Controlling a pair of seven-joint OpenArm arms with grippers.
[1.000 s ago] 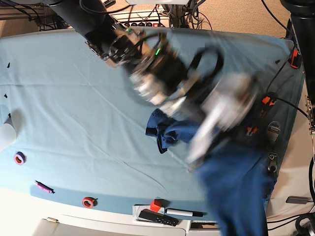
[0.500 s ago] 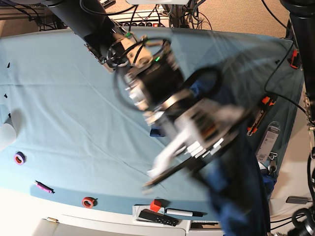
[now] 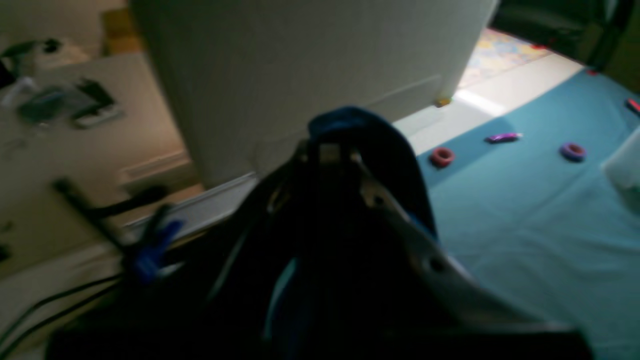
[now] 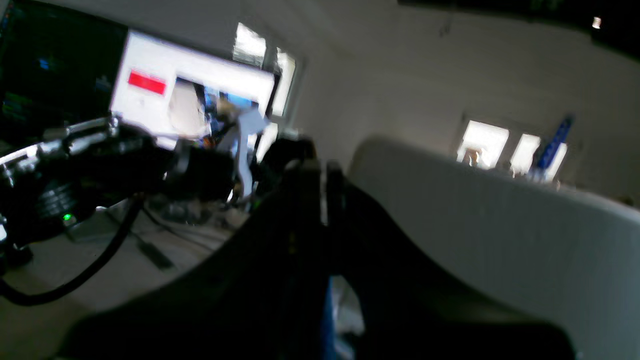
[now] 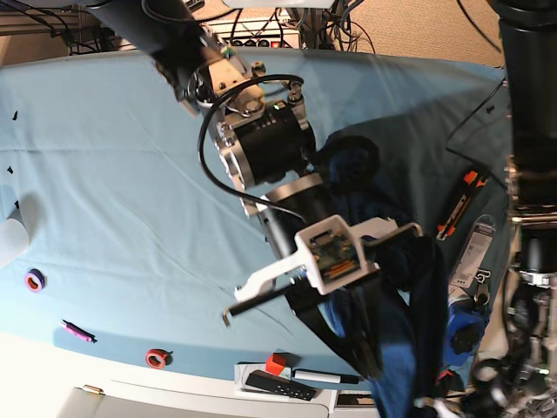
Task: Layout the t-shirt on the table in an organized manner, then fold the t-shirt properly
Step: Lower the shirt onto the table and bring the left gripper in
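T-shirt (image 5: 396, 287) now raised higher.

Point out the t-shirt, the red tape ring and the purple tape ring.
t-shirt (image 5: 396, 344): base view, on the hanging blue cloth.
red tape ring (image 5: 157, 358): base view, on the ring's band near the table's front edge.
purple tape ring (image 5: 34, 280): base view, on the ring's band.

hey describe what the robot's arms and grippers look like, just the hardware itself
The right arm is black, built from chunky cylindrical joints, with a looping black cable, a green status light and a white bracket near its wrist. The right gripper has two dark, narrow, tapering fingers. The left gripper looks dark with a silvery bolted finger plate. The left arm is a black column.
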